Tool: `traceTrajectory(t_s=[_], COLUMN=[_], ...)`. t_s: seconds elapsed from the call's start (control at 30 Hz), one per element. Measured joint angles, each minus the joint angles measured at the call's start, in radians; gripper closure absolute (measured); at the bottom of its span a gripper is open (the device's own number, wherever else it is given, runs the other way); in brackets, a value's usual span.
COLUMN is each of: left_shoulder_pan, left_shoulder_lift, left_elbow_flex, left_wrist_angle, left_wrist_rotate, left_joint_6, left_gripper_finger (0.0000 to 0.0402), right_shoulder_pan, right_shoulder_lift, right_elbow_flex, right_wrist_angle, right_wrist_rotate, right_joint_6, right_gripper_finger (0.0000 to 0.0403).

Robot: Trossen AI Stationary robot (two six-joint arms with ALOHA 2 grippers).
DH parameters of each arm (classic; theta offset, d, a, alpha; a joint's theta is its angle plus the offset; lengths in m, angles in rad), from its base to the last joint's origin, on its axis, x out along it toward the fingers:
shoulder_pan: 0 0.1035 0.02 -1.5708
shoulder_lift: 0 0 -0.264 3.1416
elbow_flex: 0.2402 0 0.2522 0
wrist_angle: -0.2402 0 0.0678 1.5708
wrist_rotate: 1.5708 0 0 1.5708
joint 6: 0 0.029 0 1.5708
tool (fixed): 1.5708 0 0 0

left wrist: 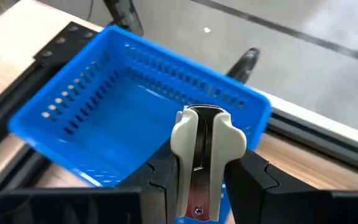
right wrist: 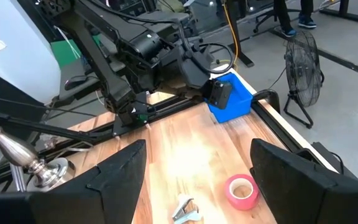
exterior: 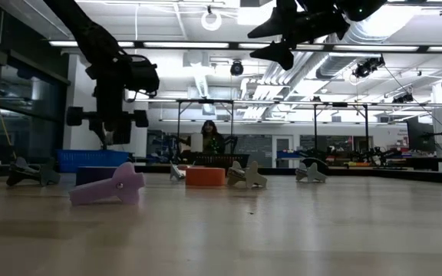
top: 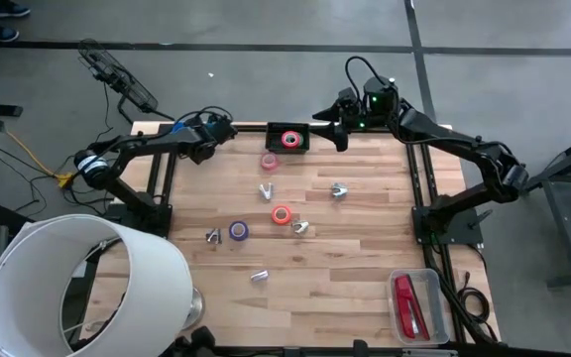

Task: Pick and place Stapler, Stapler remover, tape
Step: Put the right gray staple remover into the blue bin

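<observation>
My left gripper (top: 212,129) is at the table's far left corner, above a blue slotted basket (left wrist: 104,118), and is shut on a cream-handled staple remover (left wrist: 205,143). My right gripper (top: 333,132) is open and empty, high beside a black bin (top: 287,139) at the far edge. A red tape roll (top: 290,139) lies in that bin. The red stapler (top: 406,300) lies in a clear tray (top: 432,288) at the near right. Pink (top: 270,161), orange (top: 281,214) and purple (top: 238,230) tape rolls lie flat on the table. Several silvery staple removers, one of them (top: 338,189), lie among them. My left gripper pinches the staple remover between its two fingers, at its riveted metal end (left wrist: 197,205). The two cream handle wings (left wrist: 185,134) stick out ahead of the fingertips. The remover is lifted clear, above the blue basket's near wall.
A big white round shade (top: 77,288) covers the table's near left corner. Dark frame rails (top: 162,183) run along the left and right table edges. In the right wrist view a pink roll (right wrist: 241,190) and a staple remover (right wrist: 185,210) lie on the wood.
</observation>
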State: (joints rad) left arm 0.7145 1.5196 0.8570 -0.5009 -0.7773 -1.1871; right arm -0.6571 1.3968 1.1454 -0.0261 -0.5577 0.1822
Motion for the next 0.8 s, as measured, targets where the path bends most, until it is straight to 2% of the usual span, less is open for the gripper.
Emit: traceTrajectory(t_s=[0.4, 0.63, 0.8], left_shoulder_pan=[0.059, 0.105, 0.104], left_shoulder_lift=[0.003, 0.004, 0.004], left_elbow_flex=[0.0, 0.0, 0.0], left_wrist_angle=[-0.002, 0.025, 0.03], left_wrist_rotate=[0.049, 0.133, 0.144], left_joint_6=[0.014, 0.039, 0.04], left_gripper_finger=[0.0308, 0.0222, 0.0195], right_shoulder_pan=[0.001, 0.001, 0.001], right_shoulder_lift=[0.0, 0.0, 0.0], right_elbow_flex=[0.0, 0.0, 0.0], right_wrist_angle=[-0.001, -0.005, -0.024], right_wrist_rotate=[0.004, 0.006, 0.006], right_joint_6=[0.002, 0.013, 0.02], right_gripper_finger=[0.0123, 0.0123, 0.0123])
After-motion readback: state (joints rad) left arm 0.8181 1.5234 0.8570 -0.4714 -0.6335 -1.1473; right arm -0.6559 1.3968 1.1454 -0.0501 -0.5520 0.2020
